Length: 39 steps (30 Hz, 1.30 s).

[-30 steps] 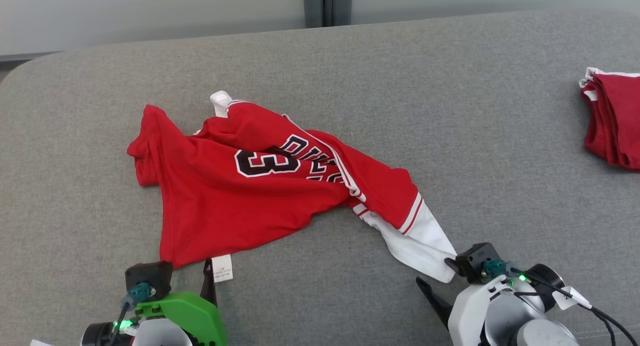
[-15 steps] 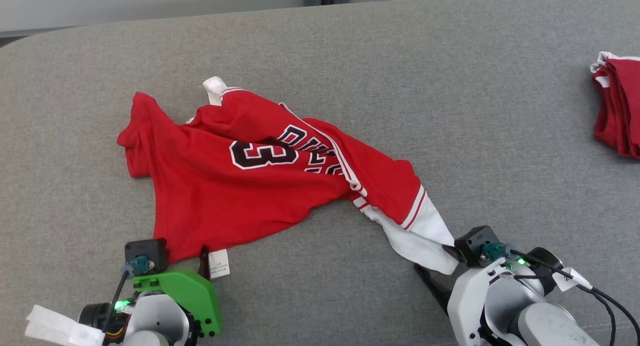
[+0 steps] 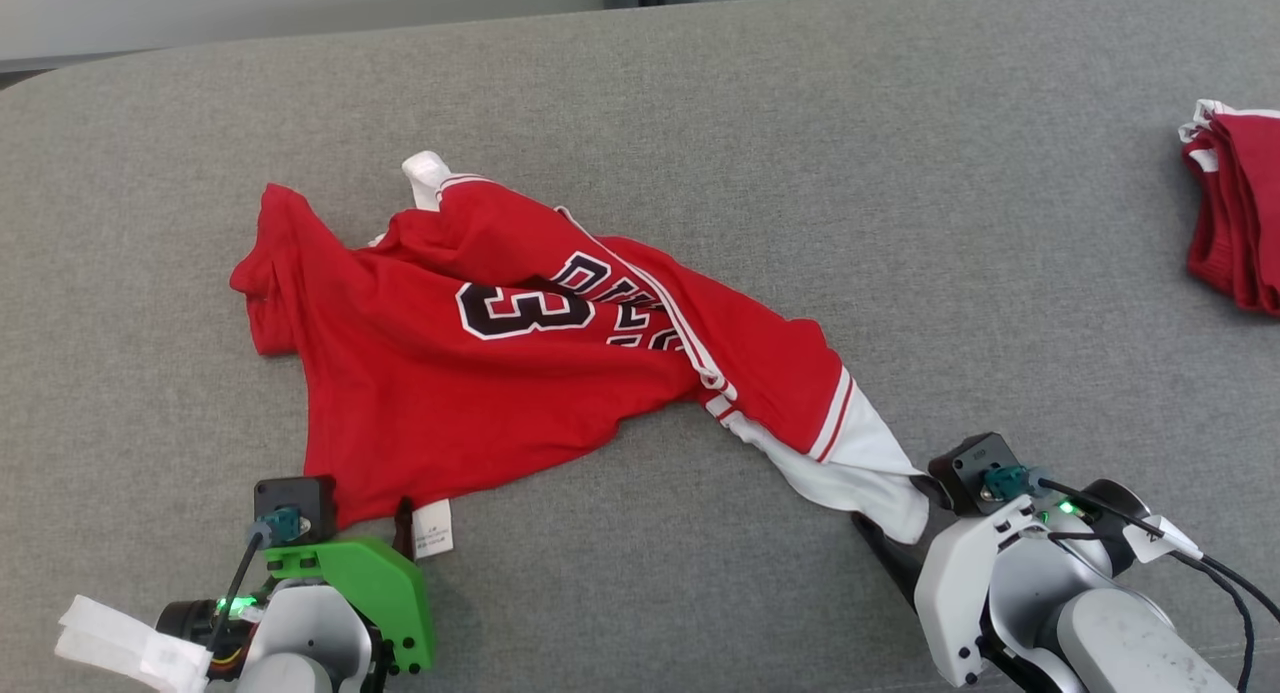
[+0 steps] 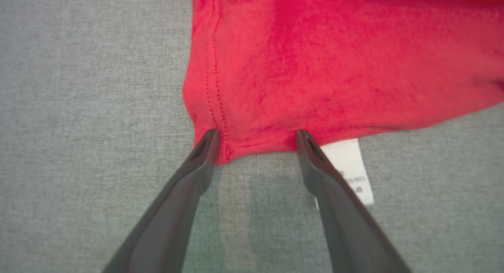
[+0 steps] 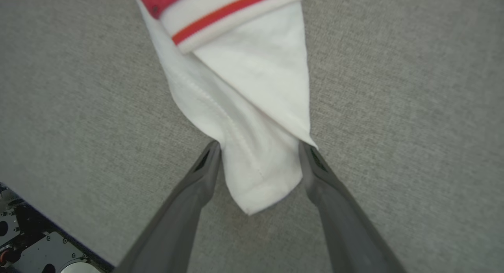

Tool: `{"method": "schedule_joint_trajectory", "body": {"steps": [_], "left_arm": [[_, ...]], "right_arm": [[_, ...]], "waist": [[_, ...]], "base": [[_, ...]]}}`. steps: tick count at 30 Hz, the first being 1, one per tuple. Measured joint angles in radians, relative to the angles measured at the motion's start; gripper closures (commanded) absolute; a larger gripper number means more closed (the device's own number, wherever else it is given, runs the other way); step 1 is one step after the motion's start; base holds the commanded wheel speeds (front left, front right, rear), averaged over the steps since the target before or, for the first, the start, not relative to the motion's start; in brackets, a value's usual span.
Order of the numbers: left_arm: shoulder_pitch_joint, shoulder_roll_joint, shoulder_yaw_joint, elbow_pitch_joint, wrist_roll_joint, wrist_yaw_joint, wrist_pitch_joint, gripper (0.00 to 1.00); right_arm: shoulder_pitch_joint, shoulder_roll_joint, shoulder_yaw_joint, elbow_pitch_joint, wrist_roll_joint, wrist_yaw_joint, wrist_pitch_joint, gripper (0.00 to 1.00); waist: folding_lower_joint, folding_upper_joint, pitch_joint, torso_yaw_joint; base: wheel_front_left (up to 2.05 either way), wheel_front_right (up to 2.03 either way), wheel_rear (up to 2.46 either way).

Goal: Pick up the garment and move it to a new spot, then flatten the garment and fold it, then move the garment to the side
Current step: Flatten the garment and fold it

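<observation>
The red jersey (image 3: 500, 373) lies crumpled on the grey surface (image 3: 700, 93), a little left of the middle in the head view. Its black number 3 faces up, and a part of black lettering shows beside a fold. The body of the jersey spreads toward the robot's left, and a white sleeve (image 5: 252, 107) with a red stripe stretches out toward the right.

The left gripper (image 4: 256, 134) is at the near corner of the red hem. Its two fingers stand apart, so it is open. In the left wrist view the corner of the hem lies between the fingertips, and both tips touch the edge of the cloth. A white label (image 4: 350, 166) comes out from under the hem, just beside the right finger and partly behind it.

The right gripper (image 5: 260, 145) is at the end of the white sleeve. It is open also, and the pointed end of the sleeve lies between its fingers. The fingers seem to touch the cloth on both sides, but I cannot tell if they press it.

Far at the right edge of the head view a folded red pile (image 3: 1235, 223) rests on the same surface, well apart from the jersey.
</observation>
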Motion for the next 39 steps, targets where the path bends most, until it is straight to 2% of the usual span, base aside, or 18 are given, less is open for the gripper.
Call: {"method": "schedule_joint_trajectory", "body": {"steps": [1, 2, 3, 4, 5, 6, 12, 15, 22, 24, 29, 35, 39], "left_arm": [[-0.004, 0.002, -0.002, 0.006, 0.000, -0.001, 0.000, 0.13], [-0.011, 0.003, -0.004, 0.012, 0.000, -0.003, 0.000, 0.54], [-0.021, 0.007, -0.010, 0.021, 0.003, -0.008, -0.001, 0.66], [-0.031, 0.009, -0.014, 0.030, 0.008, -0.010, -0.005, 1.00], [-0.038, 0.008, -0.017, 0.036, 0.007, -0.014, -0.008, 1.00], [-0.044, 0.008, -0.021, 0.043, 0.007, -0.018, -0.011, 1.00], [-0.055, 0.015, -0.022, 0.036, -0.010, -0.039, -0.032, 1.00], [-0.026, 0.020, -0.015, -0.053, -0.034, -0.058, -0.034, 1.00], [0.099, 0.069, -0.001, -0.448, -0.088, -0.085, 0.047, 1.00], [0.122, 0.080, 0.003, -0.577, -0.098, -0.081, 0.085, 1.00], [0.129, 0.111, 0.017, -0.796, -0.121, -0.079, 0.158, 1.00], [0.046, 0.146, 0.018, -1.001, -0.161, -0.101, 0.253, 1.00], [-0.065, 0.168, 0.014, -1.096, -0.198, -0.116, 0.328, 1.00]], "right_arm": [[0.000, -0.001, -0.002, -0.002, 0.000, 0.000, 0.002, 0.00], [0.000, -0.002, -0.003, -0.003, 0.000, 0.000, 0.008, 0.02], [-0.003, -0.002, -0.005, -0.002, -0.001, 0.000, 0.015, 0.19], [-0.007, -0.002, -0.006, -0.002, -0.002, 0.000, 0.018, 0.58], [-0.011, -0.003, -0.005, -0.001, -0.002, 0.000, 0.019, 0.72], [-0.018, -0.004, -0.003, -0.001, -0.001, 0.000, 0.020, 1.00], [-0.036, -0.006, -0.027, -0.015, 0.034, 0.000, -0.008, 1.00], [-0.031, -0.005, -0.053, -0.082, 0.117, -0.001, -0.035, 1.00], [0.024, -0.054, -0.182, -0.321, 0.277, -0.001, -0.036, 1.00], [0.034, -0.071, -0.242, -0.399, 0.311, -0.001, -0.029, 1.00], [0.043, -0.092, -0.368, -0.544, 0.380, -0.001, 0.013, 1.00], [0.035, -0.119, -0.550, -0.692, 0.447, -0.001, 0.084, 1.00], [-0.035, -0.162, -0.643, -0.765, 0.491, -0.001, 0.129, 1.00]], "waist": [[0.0000, 0.0000, 0.003, 0.000], [0.0000, 0.0000, 0.006, 0.000], [0.0000, 0.0000, 0.010, 0.001], [0.0000, 0.0000, 0.013, 0.002], [0.0000, 0.0000, 0.015, 0.002], [0.0000, 0.0000, 0.018, 0.003], [0.0000, 0.0000, 0.005, 0.000], [0.0000, 0.0000, -0.017, -0.004], [0.0000, 0.0000, -0.087, -0.019], [0.0000, 0.0000, -0.108, -0.025], [0.0000, 0.0000, -0.144, -0.041], [0.0000, 0.0000, -0.168, -0.061], [0.0000, 0.0000, -0.161, -0.073]], "base": [[0.00, 0.00, 0.00], [0.00, 0.00, 0.00], [0.00, 0.00, 0.00], [0.00, 0.00, 0.00], [0.00, 0.00, 0.00], [0.00, 0.00, 0.00], [0.00, 0.00, 0.00], [0.00, 0.00, 0.00], [0.00, 0.00, 0.00], [0.00, 0.00, 0.00], [0.00, 0.00, 0.00], [0.00, 0.00, 0.00], [0.00, 0.00, 0.00]]}}
